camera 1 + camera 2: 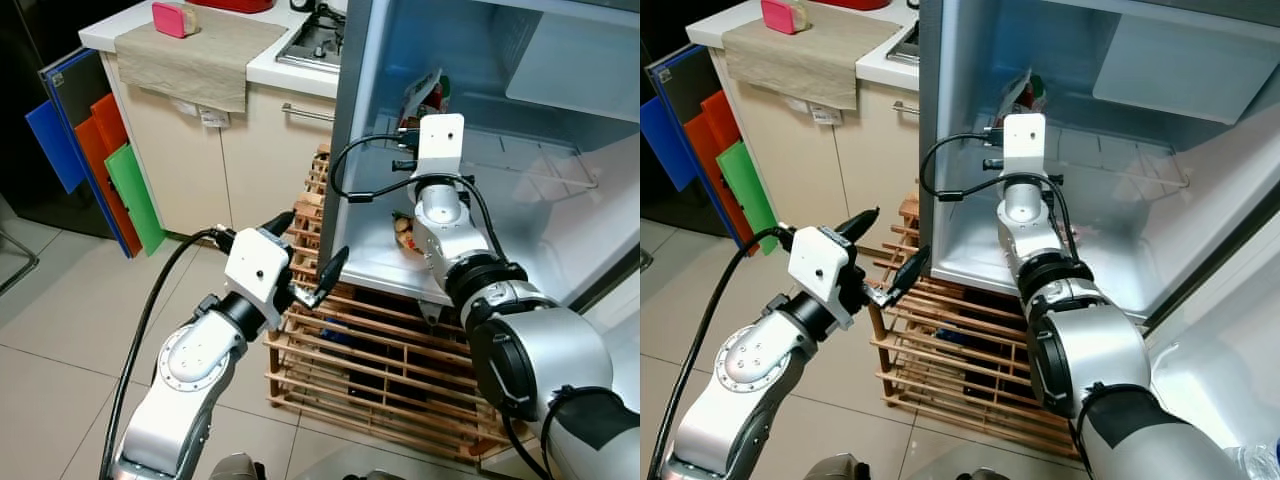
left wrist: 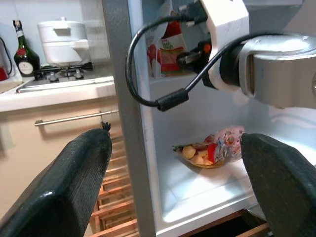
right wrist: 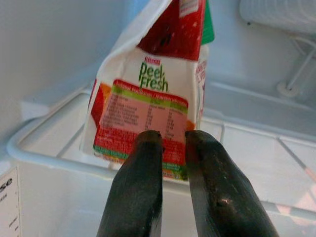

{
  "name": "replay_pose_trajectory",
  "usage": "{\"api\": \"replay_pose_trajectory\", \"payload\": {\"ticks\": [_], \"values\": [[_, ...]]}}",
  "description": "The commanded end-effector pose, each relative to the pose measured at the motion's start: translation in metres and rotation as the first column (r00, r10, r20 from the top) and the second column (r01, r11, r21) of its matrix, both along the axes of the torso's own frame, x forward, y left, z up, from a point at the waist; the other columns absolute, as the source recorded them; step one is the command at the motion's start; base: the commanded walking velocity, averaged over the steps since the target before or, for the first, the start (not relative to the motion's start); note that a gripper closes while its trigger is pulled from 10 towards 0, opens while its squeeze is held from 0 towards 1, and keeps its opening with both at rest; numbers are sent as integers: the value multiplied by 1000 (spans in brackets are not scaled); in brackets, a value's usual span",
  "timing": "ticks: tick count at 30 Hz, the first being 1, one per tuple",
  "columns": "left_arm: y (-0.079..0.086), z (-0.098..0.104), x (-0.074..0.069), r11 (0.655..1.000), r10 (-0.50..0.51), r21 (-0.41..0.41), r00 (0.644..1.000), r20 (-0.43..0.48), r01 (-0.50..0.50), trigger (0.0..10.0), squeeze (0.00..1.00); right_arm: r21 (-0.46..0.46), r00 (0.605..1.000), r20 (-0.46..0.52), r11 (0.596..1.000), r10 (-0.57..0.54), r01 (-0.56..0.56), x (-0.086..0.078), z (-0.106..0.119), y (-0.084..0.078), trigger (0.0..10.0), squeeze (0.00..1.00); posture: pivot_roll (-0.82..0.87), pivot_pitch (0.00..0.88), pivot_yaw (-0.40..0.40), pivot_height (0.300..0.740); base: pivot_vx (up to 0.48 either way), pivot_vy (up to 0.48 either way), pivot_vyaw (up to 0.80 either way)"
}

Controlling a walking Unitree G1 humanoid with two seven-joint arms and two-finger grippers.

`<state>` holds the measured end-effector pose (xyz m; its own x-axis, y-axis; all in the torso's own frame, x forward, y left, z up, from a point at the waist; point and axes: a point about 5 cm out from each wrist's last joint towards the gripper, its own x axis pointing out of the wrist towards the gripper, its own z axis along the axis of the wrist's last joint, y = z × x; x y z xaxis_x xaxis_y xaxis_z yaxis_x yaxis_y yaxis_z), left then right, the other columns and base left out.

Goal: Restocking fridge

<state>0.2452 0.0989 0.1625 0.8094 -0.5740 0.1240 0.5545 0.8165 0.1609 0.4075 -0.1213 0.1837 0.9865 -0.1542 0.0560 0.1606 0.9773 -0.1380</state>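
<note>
The fridge (image 1: 350, 150) stands open. A white and red Peel Fresh juice carton (image 3: 148, 98) stands upright on its wire shelf (image 3: 44, 158), at the left side. My right arm reaches into the fridge. Its gripper (image 3: 170, 136) sits just in front of the carton's lower part, fingers nearly together with nothing between them. A bag of mixed snacks (image 2: 212, 150) lies on the white bottom shelf below my right wrist (image 1: 440, 140). My left gripper (image 1: 308, 250) hangs open outside the fridge, by its left front edge, holding nothing.
A slatted wooden crate rack (image 1: 380, 370) stands under the fridge. To the left is a kitchen counter with a beige cloth (image 1: 200, 55), a pink object (image 1: 172, 18) and a hob (image 1: 315, 40). Coloured boards (image 1: 110, 170) lean beside the cabinet. Tiled floor lies at the lower left.
</note>
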Motion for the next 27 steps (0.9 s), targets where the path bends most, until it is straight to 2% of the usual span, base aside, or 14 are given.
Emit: {"api": "replay_pose_trajectory", "payload": {"ticks": [1, 2, 3, 8, 12, 13, 14, 16, 19, 20, 21, 25, 27], "values": [[0, 1, 3, 1000, -2, 0, 1000, 9, 2, 10000, 0, 11, 998, 63, 1000, -9, 8, 2, 14, -2, 10000, 0, 156, 0, -65, 740, 0, 0, 0], [3, 0, 6, 1000, 0, 4, 1000, 7, 0, 10000, 0, 55, 991, 131, 999, -6, -1, 1, 21, 0, 10000, 0, 142, 0, -60, 740, 0, 0, 0], [4, 0, 8, 1000, 2, 4, 1000, 6, -2, 10000, 0, 69, 988, 156, 998, -4, -7, 0, 22, 0, 10000, 0, 127, 0, -55, 740, 0, 0, 0], [8, -1, 14, 1000, 6, 5, 1000, 2, -6, 10000, 0, 84, 981, 194, 996, 7, -23, -5, 21, -1, 10000, 0, 110, 0, -48, 740, 0, 0, 0], [7, -1, 26, 1000, -30, 5, 1000, 7, 30, 10000, 0, 109, 975, 222, 993, 26, -51, -36, -2, -7, 10000, 0, 56, 0, -14, 740, 0, 0, 0], [7, -1, 26, 1000, -30, 5, 1000, 7, 30, 10000, 0, 109, 975, 222, 993, 26, -51, -36, -2, -7, 10000, 0, 56, 0, -14, 740, 0, 0, 0], [5, -1, 29, 999, -34, 5, 999, 10, 34, 10000, 0, 118, 975, 220, 992, 27, -54, -42, -7, -9, 10000, 0, 42, 0, -2, 740, 0, 0, 0], [2, -2, 38, 999, -38, 2, 999, 1, 38, 10000, 0, 148, 979, 199, 987, 36, -66, -50, -16, -10, 10000, 0, 11, 0, 29, 740, 0, 0, 0], [1, -6, 47, 1000, -19, 10, 999, -31, 20, 10000, 0, 193, 985, 155, 976, 75, -104, -74, -38, -12, 10000, 0, -17, 0, 65, 740, 0, 0, 0], [2, -7, 49, 1000, -8, -8, 999, -46, 7, 10000, 0, 211, 986, 143, 971, 87, -116, -84, -46, -15, 10000, 55, -36, 0, 86, 740, 0, 0, 0], [6, -10, 52, 999, 16, -44, 997, -76, -19, 10000, 0, 212, 987, 121, 968, 109, -133, -99, -56, -21, 10000, 1000, -52, 0, 102, 740, 0, 0, 0], [11, -14, 53, 995, 45, -81, 993, -111, -55, 10000, 0, 193, 988, 89, 971, 127, -142, -112, -65, -26, 10000, 1000, -62, 0, 110, 740, 0, 0, 0], [29, -26, 50, 978, 135, -131, 973, -188, -161, 10000, 0, 201, 999, 15, 979, 35, -37, -127, -84, -49, 10000, 1000, -82, 0, 120, 740, 0, 0, 0]]}}
